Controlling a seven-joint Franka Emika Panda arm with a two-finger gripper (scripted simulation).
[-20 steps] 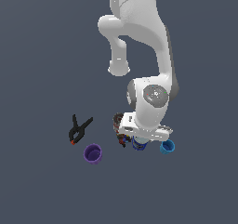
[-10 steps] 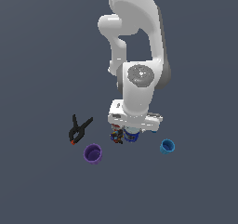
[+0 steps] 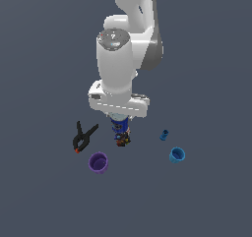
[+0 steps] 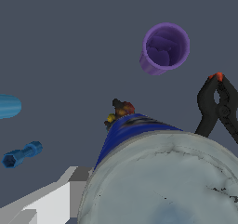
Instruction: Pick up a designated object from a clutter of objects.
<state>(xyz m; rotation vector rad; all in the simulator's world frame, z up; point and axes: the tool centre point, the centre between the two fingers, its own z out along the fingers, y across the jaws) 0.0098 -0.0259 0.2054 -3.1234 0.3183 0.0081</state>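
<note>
Silver-topped blue can (image 4: 158,172) fills the wrist view; outside, most of it shows below the arm. Pincer (image 3: 119,125) grip: closed on the can. The arm has swung left since earlier, uncovering the small blue piece (image 3: 164,134).

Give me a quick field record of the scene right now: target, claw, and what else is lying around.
target: dark blue can, pale top filling the wrist view, directly under the arm
claw: down at the can; shut on it
clamp: black spring clamp, on the exterior view's left
purple cup, upright, apart from the can
blue cup, on the exterior view's right
small blue piece
multicoloured piece, beside the can
</note>
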